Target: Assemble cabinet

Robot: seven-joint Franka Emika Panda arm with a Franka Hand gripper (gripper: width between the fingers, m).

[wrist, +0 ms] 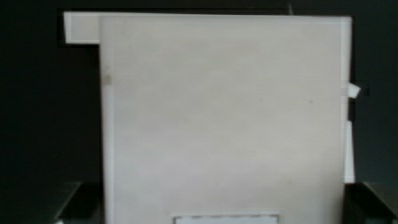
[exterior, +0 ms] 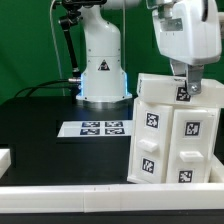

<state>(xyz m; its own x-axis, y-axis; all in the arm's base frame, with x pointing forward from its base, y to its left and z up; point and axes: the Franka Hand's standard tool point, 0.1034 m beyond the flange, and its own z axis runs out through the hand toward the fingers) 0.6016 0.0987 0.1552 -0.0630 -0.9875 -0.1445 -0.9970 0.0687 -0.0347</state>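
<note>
White plastic cabinet (exterior: 172, 130) stands tilted at four o'clock on the black surface (exterior: 60, 155). The end effector (exterior: 183, 88) holds it by its top section. Pressing off-centre could topple it.

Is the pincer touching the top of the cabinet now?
Yes. In the exterior view the pincer holds the cabinet by its top section.

The cabinet (exterior: 170, 130) looks like smooth white plastic (matt), on a matt black table (exterior: 50, 125).
</note>
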